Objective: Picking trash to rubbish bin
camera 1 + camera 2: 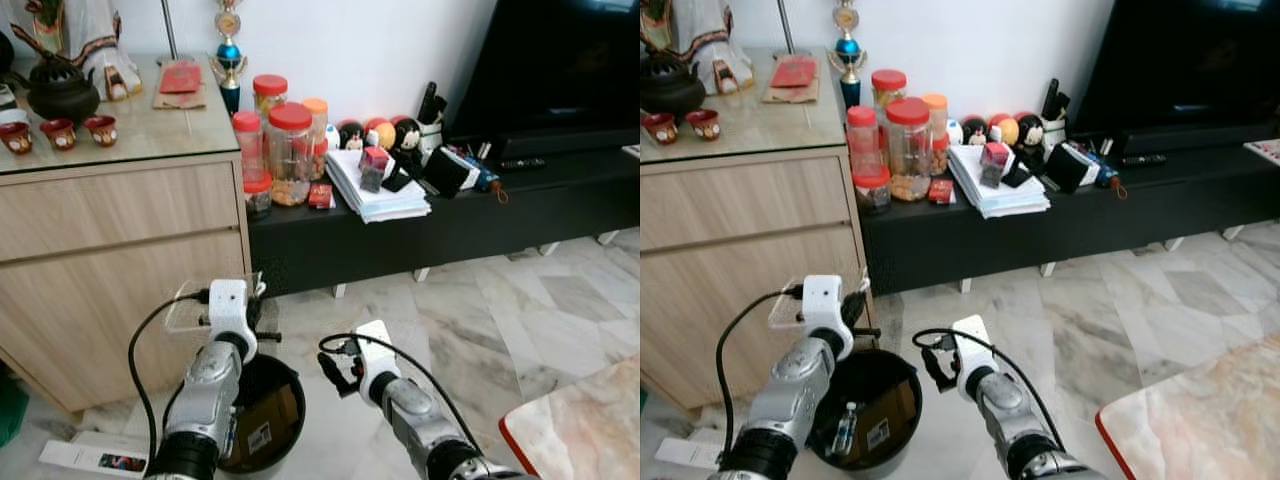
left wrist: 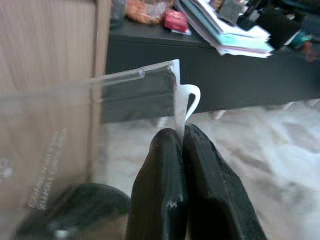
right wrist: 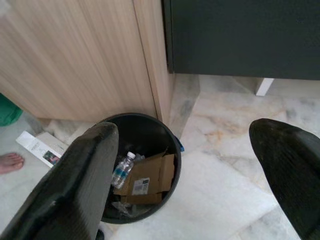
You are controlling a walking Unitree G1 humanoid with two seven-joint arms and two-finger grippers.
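Observation:
A round black rubbish bin [image 1: 291, 378] stands on the marble floor beside the wooden cabinet. In it lie flattened cardboard [image 3: 148, 182] and a small water bottle [image 3: 121, 170]. My left gripper [image 1: 262, 305] hangs just above the bin's rim, shut on the edge of a clear plastic package [image 1: 193, 306]. In the left wrist view the black fingertips [image 2: 170, 145] pinch the package's [image 2: 100, 100] thin flap. My right gripper [image 1: 335, 372] hovers just right of the bin, open and holding nothing. Its fingers [image 3: 85, 165] are spread wide beside the bin [image 3: 167, 135].
The light wood cabinet [image 1: 120, 260] rises behind the bin, with a low black TV console [image 1: 500, 215] to its right, cluttered with jars and papers. A white box [image 1: 95, 455] lies on the floor at left. A person's bare foot [image 3: 10, 161] is nearby. A red-edged tabletop [image 1: 580, 420] juts in front right.

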